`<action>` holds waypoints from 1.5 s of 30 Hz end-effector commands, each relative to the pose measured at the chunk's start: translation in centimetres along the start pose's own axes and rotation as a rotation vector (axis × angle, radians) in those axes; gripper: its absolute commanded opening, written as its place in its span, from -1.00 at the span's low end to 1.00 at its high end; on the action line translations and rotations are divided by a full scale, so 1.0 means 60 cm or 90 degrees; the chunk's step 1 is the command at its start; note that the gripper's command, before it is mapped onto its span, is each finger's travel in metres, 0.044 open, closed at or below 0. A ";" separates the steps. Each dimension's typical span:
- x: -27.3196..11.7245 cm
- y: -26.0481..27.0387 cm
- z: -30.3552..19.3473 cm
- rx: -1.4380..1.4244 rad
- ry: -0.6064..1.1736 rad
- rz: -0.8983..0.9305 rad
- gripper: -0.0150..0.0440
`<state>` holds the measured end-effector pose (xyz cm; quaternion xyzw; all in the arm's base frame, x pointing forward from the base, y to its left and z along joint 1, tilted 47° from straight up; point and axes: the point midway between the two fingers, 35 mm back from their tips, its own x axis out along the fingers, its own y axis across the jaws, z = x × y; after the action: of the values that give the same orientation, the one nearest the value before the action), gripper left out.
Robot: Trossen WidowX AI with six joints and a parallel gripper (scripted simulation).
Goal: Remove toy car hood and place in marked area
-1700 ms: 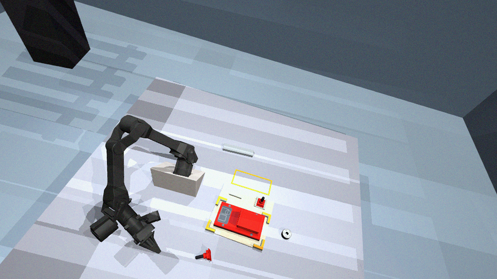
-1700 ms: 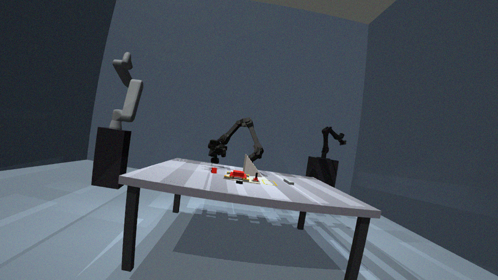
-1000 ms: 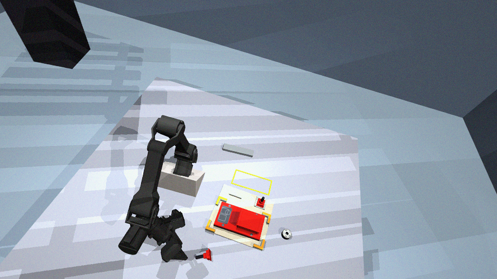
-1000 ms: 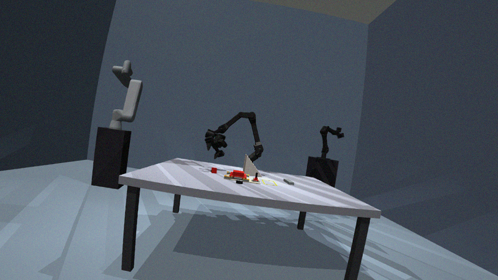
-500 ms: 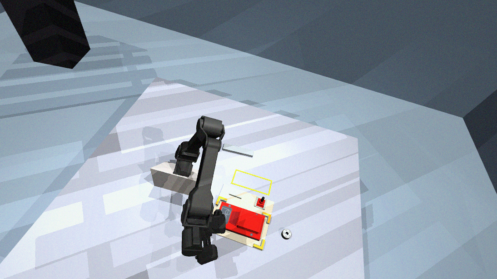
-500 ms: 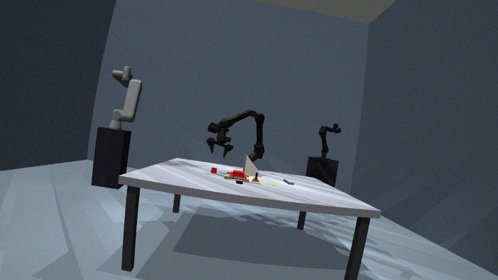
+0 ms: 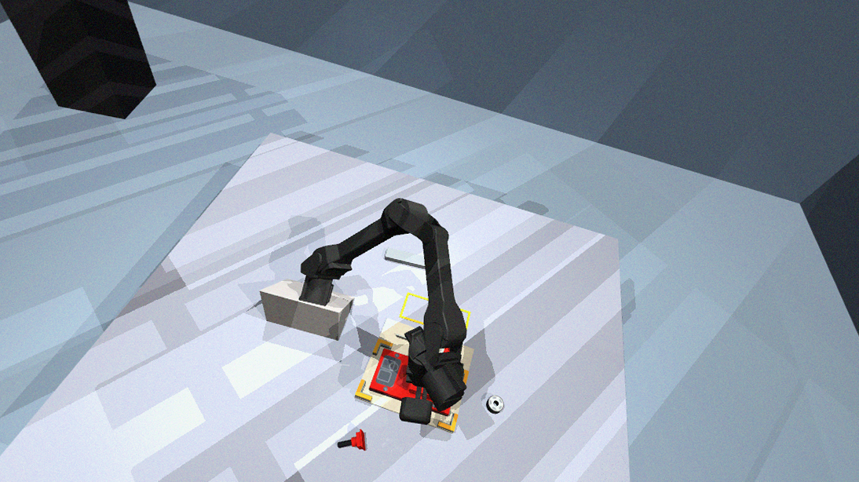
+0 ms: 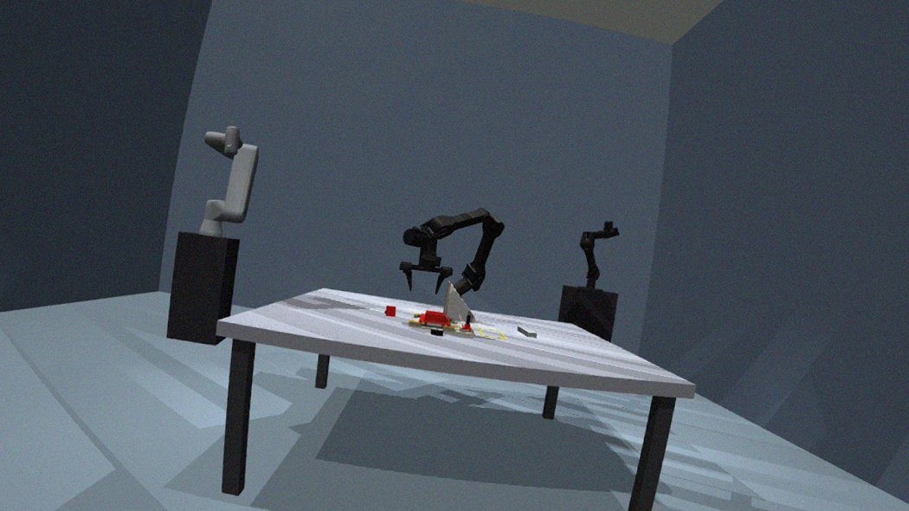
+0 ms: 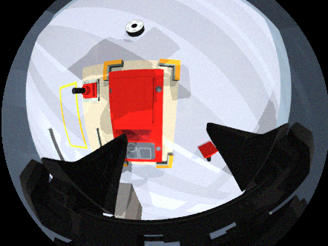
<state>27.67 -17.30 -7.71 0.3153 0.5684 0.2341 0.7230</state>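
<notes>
The toy car's red body [image 7: 400, 388] [image 9: 157, 111] sits on a cream board [image 9: 171, 115] with orange corner brackets. Its hood [image 8: 434, 317] [image 9: 133, 96], a raised red box, is on the body at the end away from the windscreen-like grey panel. My gripper [image 8: 423, 291] [image 9: 167, 132] is open and empty, fingers pointing down, well above the car. In the top view, the arm covers much of the car, including the hood, and the fingertips cannot be made out. The marked area, a yellow outline [image 7: 417, 296] [image 8: 493, 337] [image 9: 79, 147], lies beside the board with nothing inside it on the table.
A red piece with a black handle [image 8: 467, 327] [image 9: 90, 90] stands on the board near the outline. A similar piece [image 7: 359, 439] [image 9: 207, 149] lies on the table. A wheel [image 7: 495, 402] [image 9: 134, 28] lies beyond the board. A grey bar [image 7: 404, 259] [image 8: 526, 331] lies beyond the outline.
</notes>
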 end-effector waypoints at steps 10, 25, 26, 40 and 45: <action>0.020 0.086 0.062 0.085 0.072 -0.013 1.00; 0.037 0.086 0.061 0.085 0.072 -0.013 1.00; 0.038 0.086 0.061 0.085 0.072 -0.013 1.00; 0.057 0.085 0.059 0.085 0.072 -0.013 1.00; 0.064 0.085 0.058 0.085 0.072 -0.013 1.00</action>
<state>32.09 -11.97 -5.78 0.3396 0.6259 0.2071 0.6708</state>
